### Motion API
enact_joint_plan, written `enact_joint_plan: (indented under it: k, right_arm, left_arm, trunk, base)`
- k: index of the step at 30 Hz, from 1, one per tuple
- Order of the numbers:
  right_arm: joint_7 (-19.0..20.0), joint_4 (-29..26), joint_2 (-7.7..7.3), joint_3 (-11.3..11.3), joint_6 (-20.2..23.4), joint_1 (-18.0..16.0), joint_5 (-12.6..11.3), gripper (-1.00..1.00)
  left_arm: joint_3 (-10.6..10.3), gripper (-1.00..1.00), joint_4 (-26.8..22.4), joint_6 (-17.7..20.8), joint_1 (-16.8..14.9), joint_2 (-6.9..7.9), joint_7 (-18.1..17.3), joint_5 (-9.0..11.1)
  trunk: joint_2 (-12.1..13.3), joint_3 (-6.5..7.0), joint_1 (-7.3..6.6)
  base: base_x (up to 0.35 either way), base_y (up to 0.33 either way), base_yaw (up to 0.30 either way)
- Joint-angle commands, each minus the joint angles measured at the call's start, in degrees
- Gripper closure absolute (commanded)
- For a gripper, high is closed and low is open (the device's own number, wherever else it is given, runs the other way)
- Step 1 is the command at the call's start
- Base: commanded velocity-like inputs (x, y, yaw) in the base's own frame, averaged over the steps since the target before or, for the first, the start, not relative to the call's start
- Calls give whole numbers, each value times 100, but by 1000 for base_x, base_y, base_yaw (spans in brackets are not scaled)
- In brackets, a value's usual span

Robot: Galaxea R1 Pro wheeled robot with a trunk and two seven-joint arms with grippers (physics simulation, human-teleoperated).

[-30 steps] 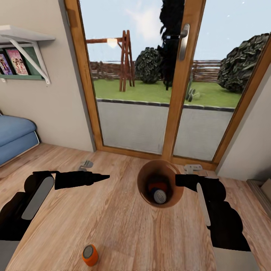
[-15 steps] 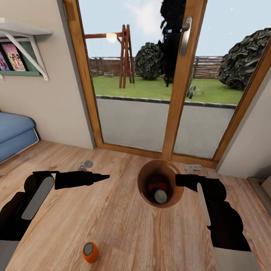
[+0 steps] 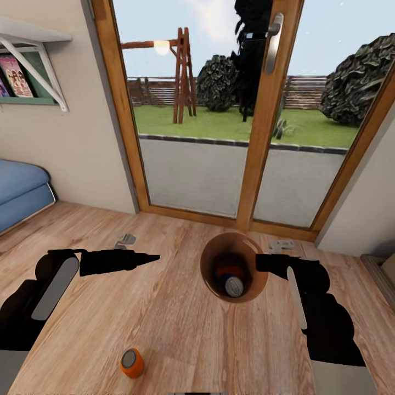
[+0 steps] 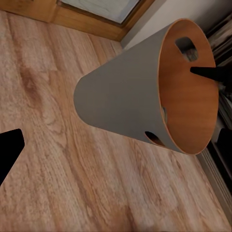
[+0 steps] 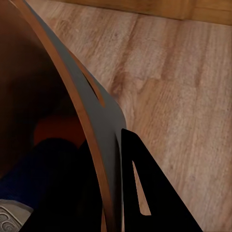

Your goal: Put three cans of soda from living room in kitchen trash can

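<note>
Over the last second the head view has tipped slightly, so the door frame and shelf sit higher in frame and the lone orange soda can with a grey metal top (image 3: 131, 362) reads a little further toward 12 o'clock; arms and bin keep their places, so this looks like camera motion, not progress. The round brown tapering trash can (image 3: 233, 266) holds an orange can (image 3: 229, 271) and a dark blue can (image 3: 233, 286), with the right gripper (image 3: 262, 263) clamped on its rim at 3 o'clock. The left gripper (image 3: 147, 257) points toward 3 o'clock, its fingers wide apart and empty as far as I can judge, with bare wood plank floor (image 3: 181, 329) open between it and the loose can
</note>
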Motion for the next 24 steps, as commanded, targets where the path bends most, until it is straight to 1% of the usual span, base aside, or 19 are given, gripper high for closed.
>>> enact_joint_plan:
  k: [1, 24]
  right_arm:
    - [35, -3, 1, 0, 8, -2, -111, 100]
    - [35, -3, -2, 8, 8, -2, -111, 100]
  left_arm:
    - [0, -100, 0, 0, 0, 0, 0, 1]
    - [-9, -100, 18, 0, 1, 0, -18, 3]
  trunk:
    - [-1, -9, -1]
    - [-1, -224, -1]
  base:
    - [0, 0, 0]
    - [0, 0, 0]
